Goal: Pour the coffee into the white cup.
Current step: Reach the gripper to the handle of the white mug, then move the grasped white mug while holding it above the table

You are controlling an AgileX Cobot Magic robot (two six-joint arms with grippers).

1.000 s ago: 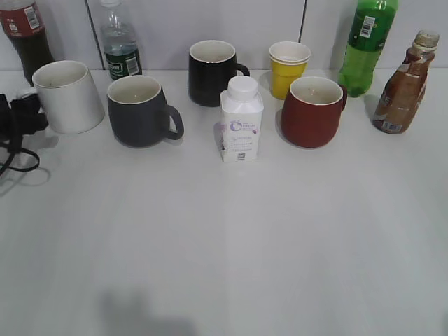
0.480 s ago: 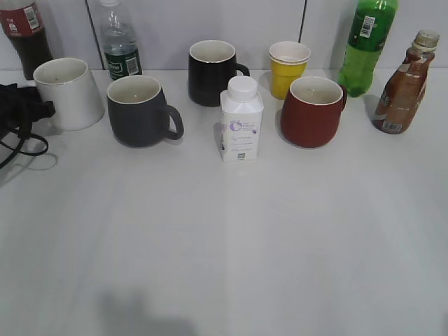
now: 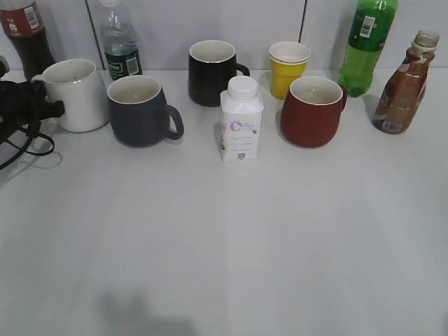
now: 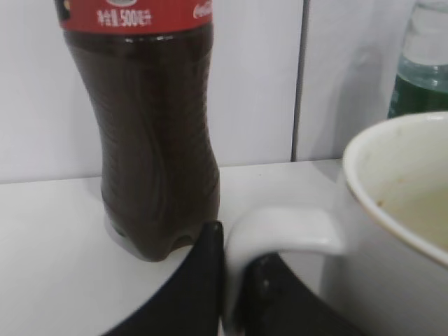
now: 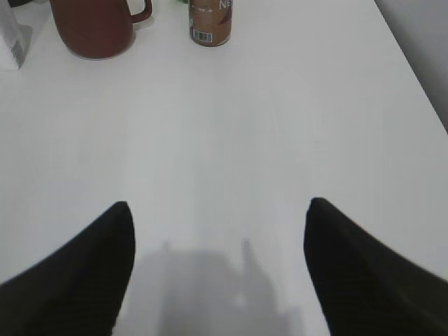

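- Left gripper (image 4: 227,294), at the bottom centre of the left wrist view, pinches the handle of the white cup (image 3: 78,94), a black finger on each side
- The white cup stands at the left of the exterior view, beside a grey mug (image 3: 140,110), with a cola bottle (image 4: 150,133) just behind the handle
- Right gripper (image 5: 217,245) hangs spread wide over bare table (image 5: 280,126), holding nothing
- The coffee (image 3: 406,84) stands at the far right of the exterior view, well apart from the white cup

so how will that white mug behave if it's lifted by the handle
The white cup looks like rigid glazed ceramic, so probably heavy and slippery. The left pincer pinches only its thin handle, so it may swing or tilt. It looks empty, so nothing should spill.
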